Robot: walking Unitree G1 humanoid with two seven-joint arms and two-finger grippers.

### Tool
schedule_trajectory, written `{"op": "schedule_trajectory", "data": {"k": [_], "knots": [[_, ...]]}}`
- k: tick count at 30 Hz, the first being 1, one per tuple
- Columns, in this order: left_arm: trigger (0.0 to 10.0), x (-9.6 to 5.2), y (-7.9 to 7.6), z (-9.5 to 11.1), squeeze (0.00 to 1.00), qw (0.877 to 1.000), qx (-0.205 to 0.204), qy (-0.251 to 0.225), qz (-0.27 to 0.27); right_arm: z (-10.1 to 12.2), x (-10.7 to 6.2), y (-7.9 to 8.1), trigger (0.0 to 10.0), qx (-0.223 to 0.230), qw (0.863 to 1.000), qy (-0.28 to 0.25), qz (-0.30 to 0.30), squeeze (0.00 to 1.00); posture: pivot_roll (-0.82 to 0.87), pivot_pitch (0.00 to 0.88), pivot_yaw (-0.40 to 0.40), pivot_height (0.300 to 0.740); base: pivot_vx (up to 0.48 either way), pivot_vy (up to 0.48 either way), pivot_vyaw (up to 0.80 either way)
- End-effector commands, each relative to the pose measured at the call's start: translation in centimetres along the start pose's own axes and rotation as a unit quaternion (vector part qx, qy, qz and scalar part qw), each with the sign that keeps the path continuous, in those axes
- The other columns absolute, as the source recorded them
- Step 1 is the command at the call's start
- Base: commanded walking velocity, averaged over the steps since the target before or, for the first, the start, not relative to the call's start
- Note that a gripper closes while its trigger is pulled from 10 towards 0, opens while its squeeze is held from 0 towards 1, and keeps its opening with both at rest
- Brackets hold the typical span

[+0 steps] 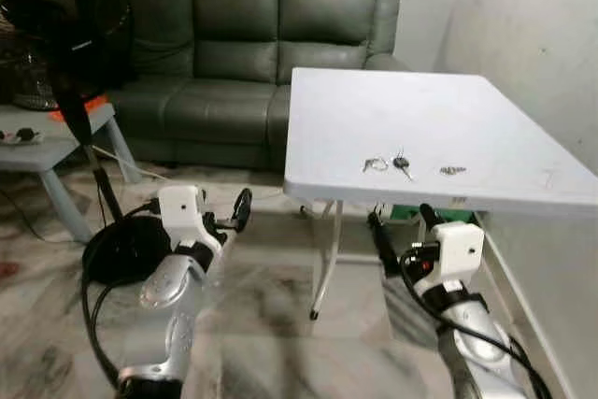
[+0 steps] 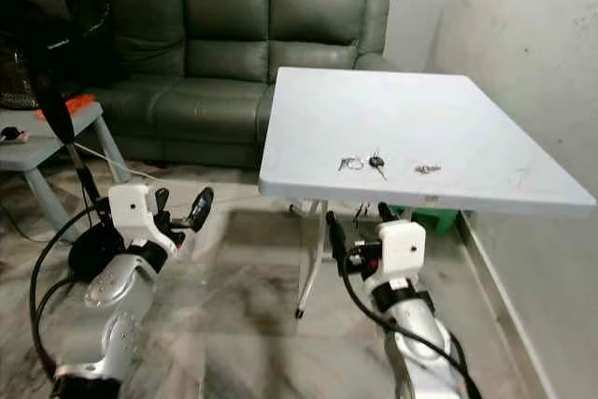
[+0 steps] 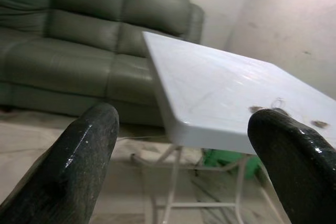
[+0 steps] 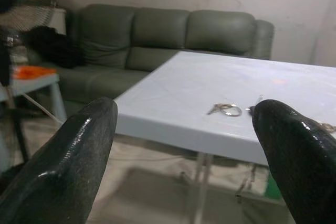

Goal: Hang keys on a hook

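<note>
A white folding table (image 1: pixel 411 109) stands ahead of me, and the keys lie near its front edge. They are a silver key ring (image 1: pixel 375 164), a black-headed key (image 1: pixel 402 163) beside it, and a small metal piece (image 1: pixel 452 171) further right. My right gripper (image 1: pixel 402 223) is open a little above and in front of the table edge, short of the keys. Its wrist view looks across the tabletop at the key ring (image 4: pixel 227 109). My left gripper (image 1: pixel 229 217) is open, off to the left of the table, with nothing between its fingers (image 3: pixel 79 166).
A green leather sofa (image 1: pixel 234 53) stands behind the table. At the left are a black standing fan (image 1: pixel 56 7) and a low grey side table (image 1: pixel 47 142). A wall (image 1: pixel 542 35) runs close along the right. Cables lie on the marble floor (image 1: pixel 271 315).
</note>
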State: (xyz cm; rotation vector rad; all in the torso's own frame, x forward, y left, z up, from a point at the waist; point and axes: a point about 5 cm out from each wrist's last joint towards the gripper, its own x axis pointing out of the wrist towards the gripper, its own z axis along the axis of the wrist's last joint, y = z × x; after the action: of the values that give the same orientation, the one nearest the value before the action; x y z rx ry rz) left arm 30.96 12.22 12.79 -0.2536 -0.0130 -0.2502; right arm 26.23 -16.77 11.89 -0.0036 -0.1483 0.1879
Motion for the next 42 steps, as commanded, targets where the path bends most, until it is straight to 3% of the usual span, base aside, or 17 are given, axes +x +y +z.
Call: {"op": "schedule_trajectory", "data": {"k": [1,23,29,42], "knots": [[10.0,0.01,0.72,0.41,0.0,1.0,0.015,-0.001,0.01,0.64,0.4,0.38,10.0,0.005,1.0,-0.014,0.003,0.0,-0.01,0.0,-0.018,0.74,0.48,0.0,0.0],[10.0,-0.13,0.44,0.3,0.0,1.0,0.018,0.001,0.006,0.47,0.25,0.49,10.0,0.006,1.0,-0.009,0.003,0.0,-0.01,0.0,-0.02,0.74,0.47,0.0,0.0],[10.0,-0.15,0.37,0.28,0.0,1.0,0.0,0.0,0.011,0.44,0.22,0.48,10.0,0.007,1.0,-0.008,0.003,0.0,-0.01,0.0,-0.02,0.74,0.343,0.0,0.0],[10.0,-0.12,0.14,0.36,0.0,1.0,-0.02,0.002,0.006,0.21,0.44,0.31,10.0,0.014,1.0,0.008,-0.017,0.0,0.0,0.0,-0.023,0.74,0.04,0.0,0.0]]}}
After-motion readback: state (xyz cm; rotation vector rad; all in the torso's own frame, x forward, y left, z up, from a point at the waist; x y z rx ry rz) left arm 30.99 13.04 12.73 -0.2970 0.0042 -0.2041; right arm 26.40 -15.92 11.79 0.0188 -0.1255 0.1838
